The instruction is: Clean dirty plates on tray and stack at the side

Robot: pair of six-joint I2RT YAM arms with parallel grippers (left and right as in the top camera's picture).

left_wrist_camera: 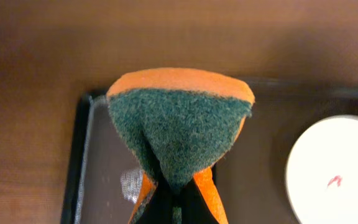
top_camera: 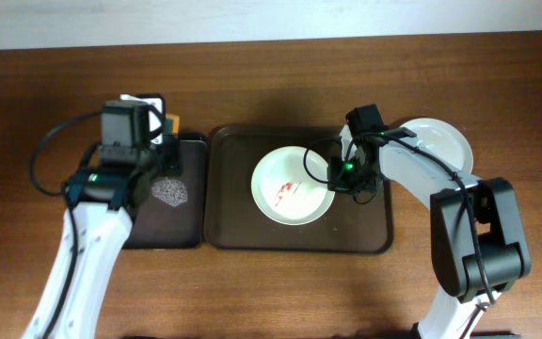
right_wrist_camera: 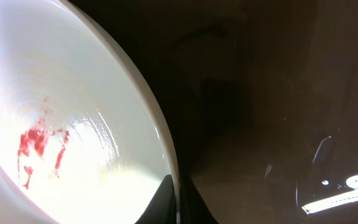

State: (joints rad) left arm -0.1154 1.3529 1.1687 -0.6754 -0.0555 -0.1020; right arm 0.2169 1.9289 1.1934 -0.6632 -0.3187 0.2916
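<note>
A white plate (top_camera: pixel 292 185) with a red smear lies on the large dark brown tray (top_camera: pixel 233 226). My right gripper (top_camera: pixel 339 177) is shut on its right rim; in the right wrist view the rim (right_wrist_camera: pixel 160 130) runs between the fingers (right_wrist_camera: pixel 178 205) and the red smear (right_wrist_camera: pixel 33 143) shows inside. Another white plate (top_camera: pixel 440 141) lies on the tabletop to the right of the tray, partly hidden by the right arm. My left gripper (top_camera: pixel 163 155) is shut on a green-orange sponge (left_wrist_camera: pixel 179 124), folded and held above the narrow black tray (left_wrist_camera: pixel 82 174).
The narrow black tray (top_camera: pixel 172 226) sits left of the brown tray and has a grey wet patch (top_camera: pixel 169 192) on it. The table's far edge runs along the top of the overhead view.
</note>
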